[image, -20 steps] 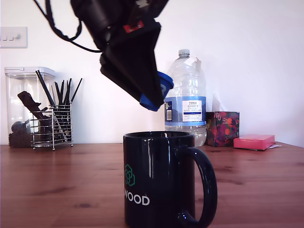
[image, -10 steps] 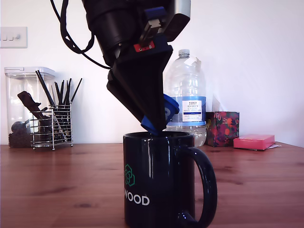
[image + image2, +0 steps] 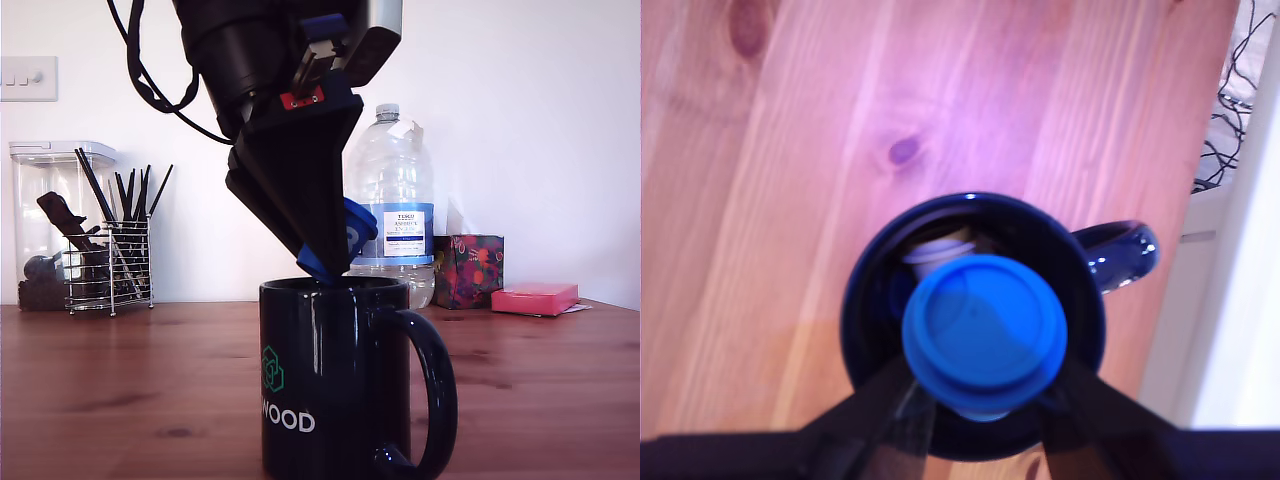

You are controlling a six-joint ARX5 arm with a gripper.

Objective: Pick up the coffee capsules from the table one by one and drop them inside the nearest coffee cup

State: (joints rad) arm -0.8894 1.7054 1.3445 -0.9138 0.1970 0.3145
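The black coffee cup (image 3: 330, 400) with white "WOOD" lettering stands on the reddish wooden table (image 3: 130, 400), handle toward the exterior view's right. My gripper (image 3: 330, 262) hangs just above the cup's rim, shut on a blue coffee capsule (image 3: 345, 235). In the wrist view the round blue capsule (image 3: 985, 330) sits between the black fingers (image 3: 890, 395), centred over the cup's opening (image 3: 865, 300). A pale capsule (image 3: 940, 248) lies inside the cup, partly hidden behind the blue one. Bare table (image 3: 790, 150) surrounds the cup.
Along the back wall stand a clear water bottle (image 3: 392, 200), a wire holder of black utensils (image 3: 112, 250), a clear container (image 3: 45, 220), a patterned box (image 3: 468, 270) and a pink box (image 3: 535, 298). The table's edge and cables (image 3: 1240, 90) show in the wrist view.
Since a second ago my gripper has come down with the blue capsule until its tip is at the cup's rim. It has held still over the last half second.
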